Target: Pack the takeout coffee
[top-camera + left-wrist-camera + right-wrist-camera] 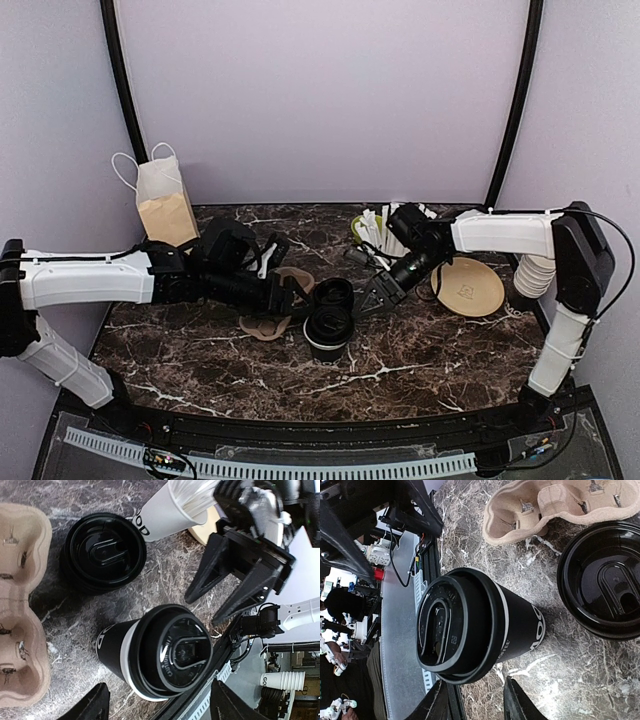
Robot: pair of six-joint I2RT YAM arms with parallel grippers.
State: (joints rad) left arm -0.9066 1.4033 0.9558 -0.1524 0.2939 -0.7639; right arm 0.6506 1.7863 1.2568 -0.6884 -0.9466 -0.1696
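One takeout coffee (328, 331) stands upright mid-table: a black paper cup with a white logo, a black lid, and a white band showing under the lid. It shows in the left wrist view (159, 654) and the right wrist view (479, 624). My left gripper (298, 298) hovers just left of it and above, open, its fingertips (94, 706) short of the cup with nothing between them. My right gripper (366, 298) hangs to the cup's upper right, also open with a narrower gap (477, 705), holding nothing.
A stack of black lids (333, 293) sits right behind the cup. A tan pulp cup carrier (268, 322) lies under my left gripper. A paper bag (165, 205) stands back left. Back right are a straw cup (385, 228), a tan disc (468, 286) and stacked white cups (535, 274).
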